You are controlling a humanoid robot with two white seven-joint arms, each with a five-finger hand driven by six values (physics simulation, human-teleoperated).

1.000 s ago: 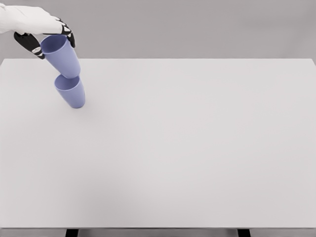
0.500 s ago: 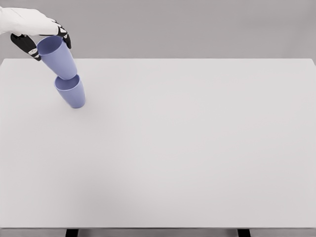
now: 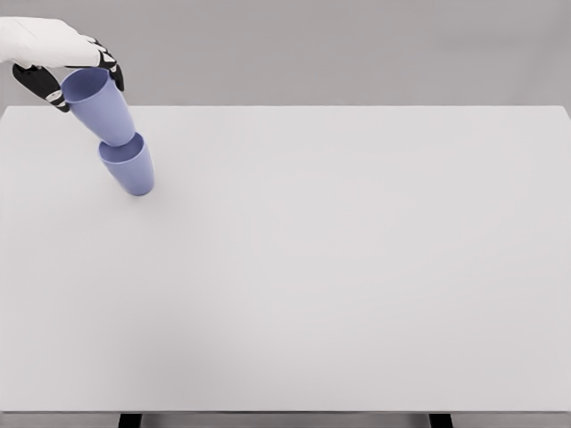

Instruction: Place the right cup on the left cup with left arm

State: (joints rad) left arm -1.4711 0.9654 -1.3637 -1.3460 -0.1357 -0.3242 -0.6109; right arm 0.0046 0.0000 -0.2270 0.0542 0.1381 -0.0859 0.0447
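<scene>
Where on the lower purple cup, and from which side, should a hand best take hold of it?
Grip the lower cup low on its outer wall, from the right or front. Its mouth is blocked by the upper cup held just over it, and the left hand occupies the upper left. The tapered wall suits fingers wrapping round it.

High head view over table (image 3: 357,267)

Left hand (image 3: 64,62) has a smooth white shell over its back; the fingers (image 3: 39,86) are black (white-banded).
</scene>
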